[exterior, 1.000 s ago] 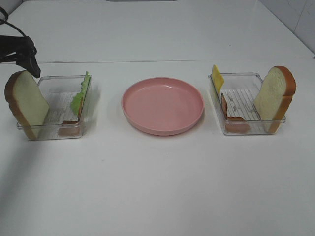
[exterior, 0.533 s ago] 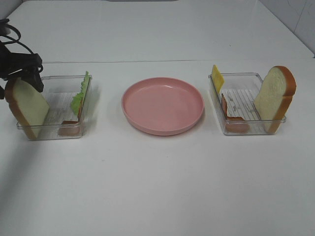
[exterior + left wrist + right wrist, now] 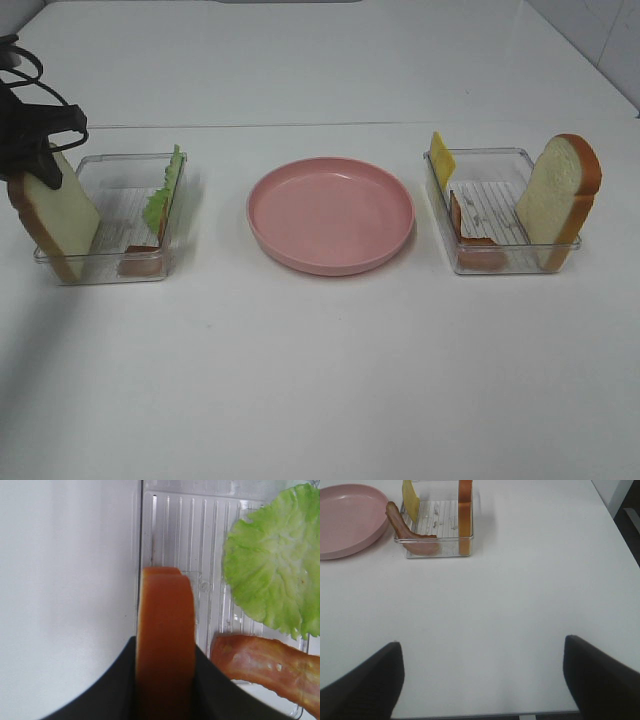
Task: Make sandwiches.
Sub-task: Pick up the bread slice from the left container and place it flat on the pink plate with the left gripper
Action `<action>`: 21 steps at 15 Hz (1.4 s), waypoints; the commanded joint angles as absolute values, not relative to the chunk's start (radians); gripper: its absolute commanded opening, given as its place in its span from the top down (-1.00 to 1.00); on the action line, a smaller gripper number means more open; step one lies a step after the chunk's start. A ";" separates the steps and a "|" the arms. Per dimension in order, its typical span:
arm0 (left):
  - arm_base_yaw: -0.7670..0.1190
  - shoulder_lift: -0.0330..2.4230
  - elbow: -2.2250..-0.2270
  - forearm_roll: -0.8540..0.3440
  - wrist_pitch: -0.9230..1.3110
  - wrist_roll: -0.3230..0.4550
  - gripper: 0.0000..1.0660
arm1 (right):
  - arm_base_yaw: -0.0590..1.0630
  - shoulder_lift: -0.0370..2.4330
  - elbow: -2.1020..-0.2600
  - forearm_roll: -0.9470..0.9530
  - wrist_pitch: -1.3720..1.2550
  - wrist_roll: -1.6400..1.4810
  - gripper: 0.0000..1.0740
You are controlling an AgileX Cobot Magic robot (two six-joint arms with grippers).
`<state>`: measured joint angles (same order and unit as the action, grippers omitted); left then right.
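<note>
In the left clear tray point(image 3: 110, 270) a bread slice point(image 3: 58, 215) stands on edge at the outer end. My left gripper point(image 3: 38, 150) has come down over its top. In the left wrist view the tan crust point(image 3: 165, 625) sits between the two black fingers point(image 3: 117, 685), which press both sides, so my left gripper point(image 3: 165, 685) is shut on it. Lettuce point(image 3: 272, 565) and bacon point(image 3: 265, 665) lie in the same tray. The right tray point(image 3: 490, 262) holds cheese point(image 3: 441, 158), bacon point(image 3: 470, 240) and a second bread slice point(image 3: 560, 200). My right gripper point(image 3: 482, 680) hangs open over bare table, well short of that tray.
A pink round plate point(image 3: 330, 213) sits between the two trays with nothing on it. White tabletop runs in front of the trays. In the right wrist view the table's near edge point(image 3: 470, 715) lies just below the open fingers.
My left gripper has dropped from above the left bread slice down onto its top and its jaws have closed on it. The slice now stands slightly more tilted. The right side is unchanged.
</note>
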<state>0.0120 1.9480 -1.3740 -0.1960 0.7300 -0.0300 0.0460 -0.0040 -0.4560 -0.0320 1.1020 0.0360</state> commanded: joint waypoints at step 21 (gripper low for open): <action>-0.394 2.142 -1.785 -0.777 0.647 0.113 1.00 | 0.041 -0.034 -0.453 -0.035 1.101 0.027 -0.58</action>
